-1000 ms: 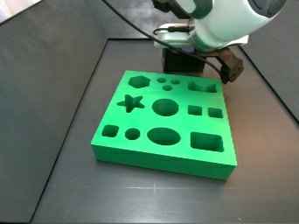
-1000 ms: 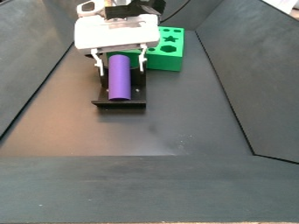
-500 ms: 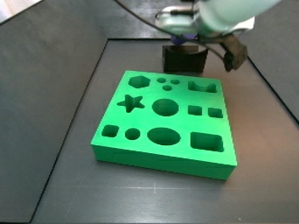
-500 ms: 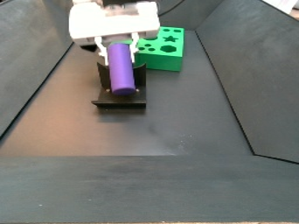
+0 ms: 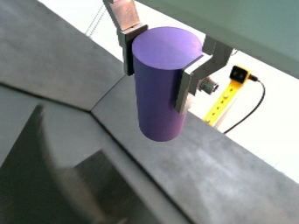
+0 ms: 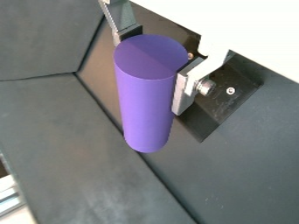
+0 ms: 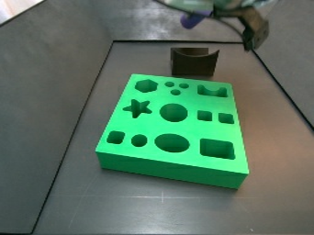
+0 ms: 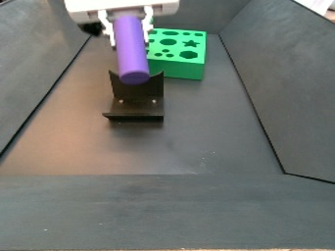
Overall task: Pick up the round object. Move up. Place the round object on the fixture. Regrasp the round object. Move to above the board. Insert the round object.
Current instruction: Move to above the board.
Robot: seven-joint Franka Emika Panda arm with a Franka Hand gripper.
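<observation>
My gripper (image 8: 128,12) is shut on the round object (image 8: 128,49), a purple cylinder, and holds it in the air above the fixture (image 8: 135,98). The peg hangs clear of the fixture's empty notch. In both wrist views the silver fingers (image 5: 126,39) clamp the peg (image 5: 162,83) near its upper end; the peg (image 6: 149,92) points down at the dark floor. In a side view the gripper (image 7: 227,11) is blurred at the frame's edge, above the fixture (image 7: 193,61). The green board (image 7: 172,124) with its many holes lies beside the fixture and also shows in a side view (image 8: 179,51).
Dark sloping walls (image 8: 39,88) ring the black floor on all sides. A yellow tape-like strip (image 5: 222,101) and a cable show beyond the wall in a wrist view.
The gripper has risen with the purple peg, lifting it out of the fixture's notch. The fixture now stands empty. The board has not moved.
</observation>
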